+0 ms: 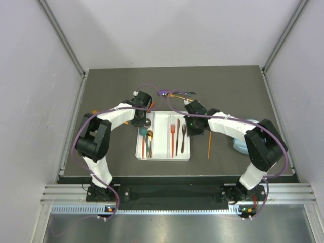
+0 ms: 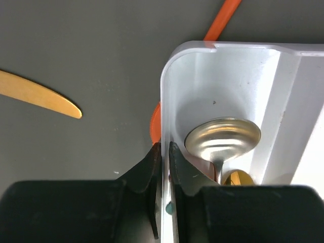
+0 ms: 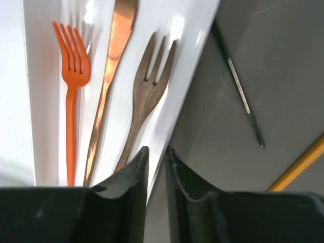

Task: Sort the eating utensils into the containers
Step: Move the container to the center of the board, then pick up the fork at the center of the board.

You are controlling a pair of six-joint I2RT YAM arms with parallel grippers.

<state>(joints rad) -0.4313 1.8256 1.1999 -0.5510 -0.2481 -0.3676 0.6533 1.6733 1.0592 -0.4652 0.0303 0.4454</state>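
Observation:
The white divided tray [image 1: 163, 158] lies mid-table. My left gripper [image 1: 140, 121] is shut on the tray's left wall [image 2: 165, 101], one finger on each side of it. A silver spoon [image 2: 223, 136] and a gold spoon [image 2: 238, 178] lie just inside that wall. My right gripper [image 1: 191, 126] is shut on the tray's right wall [image 3: 177, 86]. An orange fork [image 3: 71, 66], a copper knife [image 3: 109, 76] and a brown fork [image 3: 147, 86] lie in the right compartment. Several utensils [image 1: 174, 94] lie beyond the tray.
An orange stick [image 1: 209, 144] and a thin black stick [image 3: 243, 96] lie right of the tray. A gold flat piece [image 2: 35, 93] lies left of it, and an orange stick [image 2: 223, 20] runs under its far left corner. Light-blue containers [image 1: 239, 146] sit at the right.

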